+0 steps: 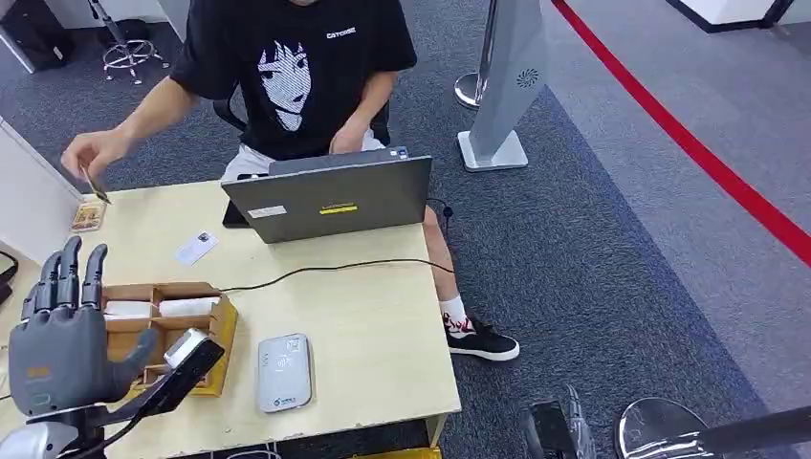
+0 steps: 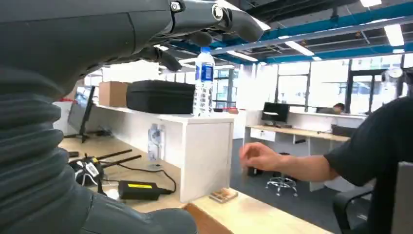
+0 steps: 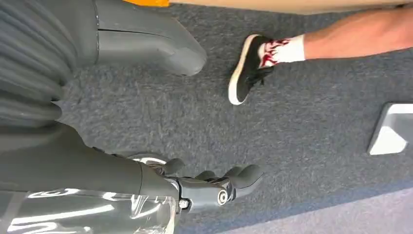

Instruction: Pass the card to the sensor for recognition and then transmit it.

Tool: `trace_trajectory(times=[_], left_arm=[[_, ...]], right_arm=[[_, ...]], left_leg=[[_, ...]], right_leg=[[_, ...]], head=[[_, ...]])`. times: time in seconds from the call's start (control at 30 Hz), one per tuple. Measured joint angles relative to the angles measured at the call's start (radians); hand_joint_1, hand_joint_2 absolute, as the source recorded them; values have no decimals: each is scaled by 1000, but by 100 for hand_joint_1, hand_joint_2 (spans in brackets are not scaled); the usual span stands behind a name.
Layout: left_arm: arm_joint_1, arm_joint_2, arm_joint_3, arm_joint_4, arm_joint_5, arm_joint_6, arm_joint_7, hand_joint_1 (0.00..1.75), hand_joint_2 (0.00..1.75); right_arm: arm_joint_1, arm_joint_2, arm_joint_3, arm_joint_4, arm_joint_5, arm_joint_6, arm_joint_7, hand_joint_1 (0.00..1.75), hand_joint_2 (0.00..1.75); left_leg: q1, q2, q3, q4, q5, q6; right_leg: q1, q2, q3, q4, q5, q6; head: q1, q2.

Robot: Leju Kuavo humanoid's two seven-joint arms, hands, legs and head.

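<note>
My left hand is raised over the table's near left corner, fingers straight and apart, holding nothing; its fingers also show in the left wrist view. Beside it stands a cardboard box with white cards inside. The white sensor pad lies flat to the right of the box. One loose white card lies further back. A person's hand pinches a card above a small stack. My right hand hangs beside the table over the carpet, empty.
A grey laptop stands open at the table's far edge, with the seated person behind it and a black cable running across the top. The person's shoe is by the table's right side. A white partition borders the left.
</note>
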Motion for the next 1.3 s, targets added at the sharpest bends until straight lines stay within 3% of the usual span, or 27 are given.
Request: trace_trajectory(times=[0.1, 0.13, 0.23, 0.5, 0.83, 0.97, 1.13, 1.3], left_arm=[[30, 5, -9, -15, 15, -79, -43, 0, 175], [44, 22, -29, -20, -9, -114, -44, 0, 175], [82, 103, -127, -27, -67, -121, 0, 0, 175], [121, 246, -260, -39, -93, -142, 60, 0, 175], [130, 261, -285, -34, -123, -174, 48, 0, 175], [131, 262, -284, -23, -121, -193, 69, 0, 175], [164, 254, -237, 4, -93, -114, 72, 0, 175], [186, 223, -153, 26, -79, -93, 44, 0, 175]], right_arm=[[11, 2, -25, -12, 25, 25, -49, 0, 175], [5, 2, -48, -8, 43, 42, -94, 0, 175], [-23, 1, -128, 29, 71, 57, -185, 0, 175], [-59, -3, -193, 109, 45, 48, -226, 0, 175], [-85, -9, -200, 161, 23, 47, -246, 0, 175], [-99, -10, -204, 176, 12, 50, -254, 0, 175], [-102, -11, -207, 184, -9, 48, -261, 0, 175], [-102, -11, -204, 183, -26, 44, -254, 0, 175]], left_leg=[[0, 0, 0, 0, 0, 0], [0, 0, 0, 0, 0, 0], [0, 0, -1, 0, 0, 0], [0, -1, -1, 0, 0, 0], [0, -1, -1, 0, 0, 0], [0, -2, -1, 0, 0, 0], [0, -1, -1, 0, 0, 0], [0, -1, -1, 0, 0, 0]], right_leg=[[0, 0, 0, 0, 0, 0], [0, 0, 0, 0, 0, 0], [0, 0, 0, 0, 0, 0], [0, -1, 0, 0, 0, 0], [0, -1, 0, 0, 0, 0], [0, -1, 0, 0, 0, 0], [0, -1, 0, 0, 0, 0], [0, -1, 0, 0, 0, 0]], head=[[0, 0], [0, 0], [0, 0], [0, 0], [0, 0], [0, 0], [0, 0], [0, 0]])
